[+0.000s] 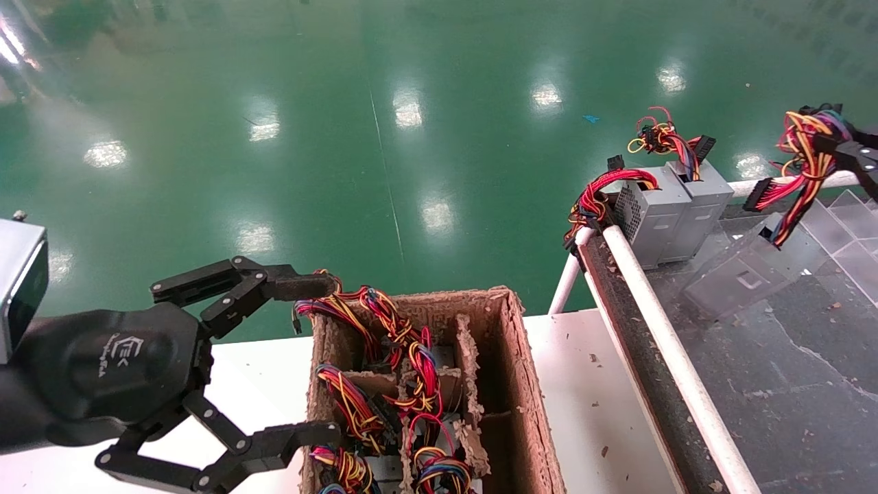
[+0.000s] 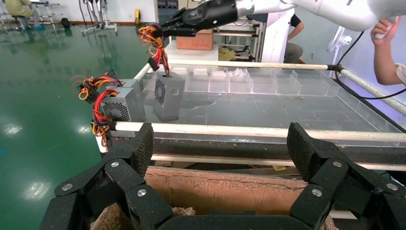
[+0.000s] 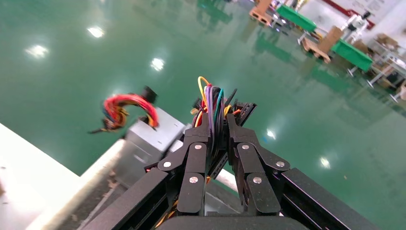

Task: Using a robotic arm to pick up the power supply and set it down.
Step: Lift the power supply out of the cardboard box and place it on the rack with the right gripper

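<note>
My right gripper [image 1: 857,154] [image 3: 218,124] is shut on the thick yellow, red and purple wire bundle [image 1: 802,151] [image 3: 210,98] of the power supply [image 1: 744,274]. The grey box hangs tilted from those wires over the dark belt, beside two other grey boxes. The left wrist view shows it [image 2: 167,96] low over the surface, and whether it touches is unclear. My left gripper [image 1: 319,358] [image 2: 221,143] is open, level with the cardboard box's [image 1: 511,384] left wall, holding nothing.
Two grey supplies [image 1: 651,216] [image 1: 703,202] with red wires stand at the belt's far end. White rails [image 1: 658,329] border the belt. Clear plastic bins [image 1: 847,226] sit at the right. The cardboard box holds several wired units [image 1: 405,374]. A person [image 2: 385,52] stands nearby.
</note>
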Robot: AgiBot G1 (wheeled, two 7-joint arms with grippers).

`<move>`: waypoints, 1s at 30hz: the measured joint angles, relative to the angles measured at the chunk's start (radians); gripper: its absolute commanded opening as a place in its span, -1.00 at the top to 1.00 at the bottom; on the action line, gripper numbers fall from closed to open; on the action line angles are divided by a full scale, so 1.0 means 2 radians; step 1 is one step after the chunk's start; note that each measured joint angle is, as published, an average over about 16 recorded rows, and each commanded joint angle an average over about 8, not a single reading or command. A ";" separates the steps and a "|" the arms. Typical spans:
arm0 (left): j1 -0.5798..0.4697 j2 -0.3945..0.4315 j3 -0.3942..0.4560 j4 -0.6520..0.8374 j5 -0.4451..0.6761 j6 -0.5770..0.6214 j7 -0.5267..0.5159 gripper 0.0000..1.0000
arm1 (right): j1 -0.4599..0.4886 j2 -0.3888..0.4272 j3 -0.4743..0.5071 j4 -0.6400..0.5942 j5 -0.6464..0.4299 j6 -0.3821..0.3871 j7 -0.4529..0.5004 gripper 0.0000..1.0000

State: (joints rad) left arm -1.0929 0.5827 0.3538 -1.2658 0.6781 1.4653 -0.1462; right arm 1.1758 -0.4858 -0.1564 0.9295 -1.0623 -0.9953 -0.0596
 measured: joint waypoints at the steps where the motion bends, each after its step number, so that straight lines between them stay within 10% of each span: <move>1: 0.000 0.000 0.000 0.000 0.000 0.000 0.000 -1.00 | 0.012 -0.005 -0.006 -0.011 -0.008 -0.001 -0.002 1.00; 30: 0.000 0.000 0.000 0.000 0.000 0.000 0.000 -1.00 | 0.325 -0.161 -0.107 -0.354 -0.164 -0.008 -0.096 1.00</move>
State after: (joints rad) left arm -1.0930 0.5826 0.3542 -1.2658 0.6778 1.4651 -0.1461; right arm 1.8251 -0.8074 -0.3707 0.2210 -1.3899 -1.0118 -0.2509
